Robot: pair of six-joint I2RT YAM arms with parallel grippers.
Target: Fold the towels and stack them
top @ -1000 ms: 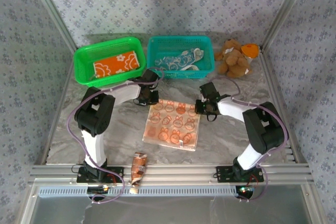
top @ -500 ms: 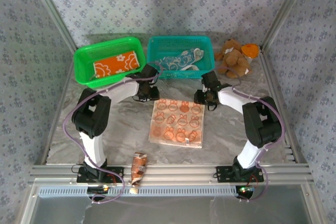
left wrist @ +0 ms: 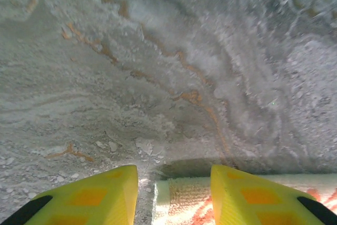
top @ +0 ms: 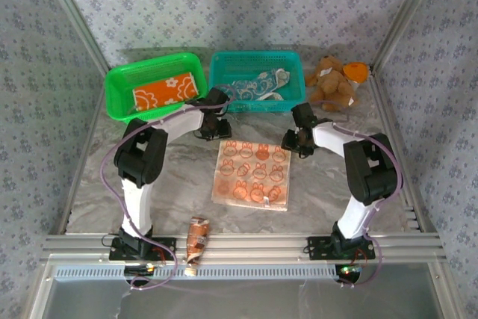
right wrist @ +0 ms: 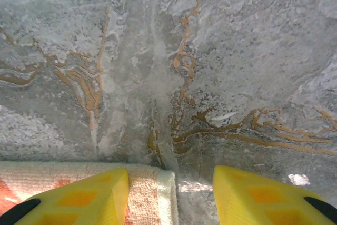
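The pale peach cloth towel with orange animals (top: pixel 252 175) lies flat on the grey marbled bench (top: pixel 179 177). The left gripper (left wrist: pixel 174 185) and right gripper (right wrist: pixel 169 185), fingers apart, each straddle one far corner. The bright orange towel (top: pixel 166 91) lies in the green plastic basket (top: pixel 119 110).

Left gripper (top: pixel 210 129) and right gripper (top: pixel 296 140) are extended forward, pointing down, each with jaws parted.
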